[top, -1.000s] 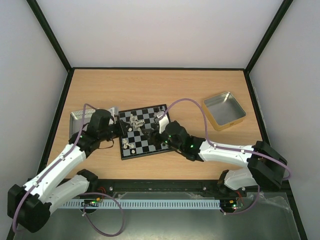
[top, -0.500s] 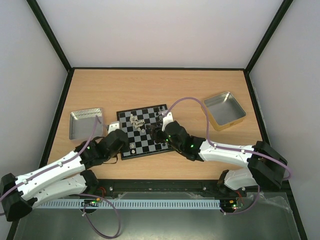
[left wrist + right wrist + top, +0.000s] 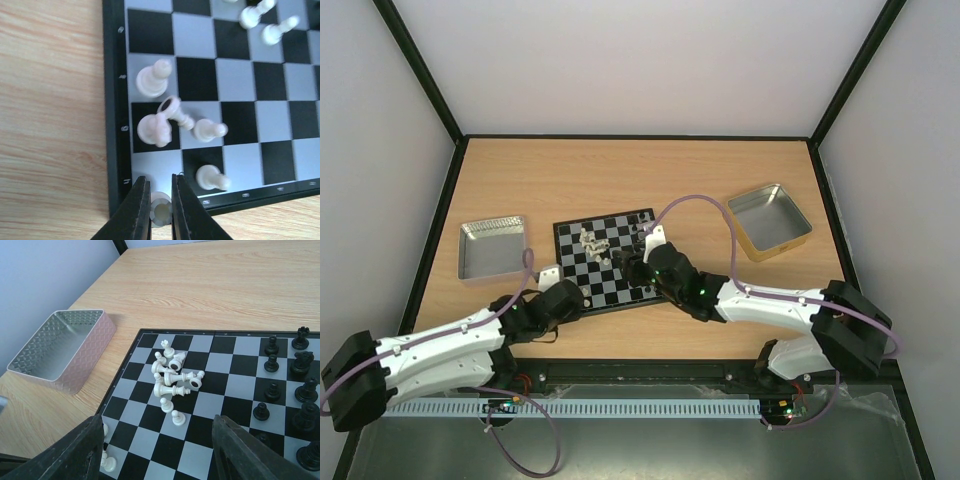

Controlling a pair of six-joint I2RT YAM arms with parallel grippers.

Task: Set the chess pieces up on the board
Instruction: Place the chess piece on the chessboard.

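The board (image 3: 610,280) lies mid-table. My left gripper (image 3: 573,297) is at its near left corner, shut on a cream-white chess piece (image 3: 161,212) held just above the corner square, between the fingers (image 3: 137,210). Several white pieces (image 3: 155,127) stand or lie on the board (image 3: 116,100) beside it. My right gripper (image 3: 638,265) hovers open and empty over the board (image 3: 227,387); its gripper point in the right wrist view (image 3: 167,460) is over bare squares. A heap of white pieces (image 3: 175,375) lies ahead of it. Black pieces (image 3: 302,390) stand at the right.
A silver tin (image 3: 490,247) sits left of the board, also shown in the right wrist view (image 3: 60,347). A gold-sided tin (image 3: 768,220) sits to the right. Black-framed walls enclose the wooden table (image 3: 620,170).
My left arm has drawn back from the board's left edge near the silver tin to the near left corner. The right arm has barely moved.
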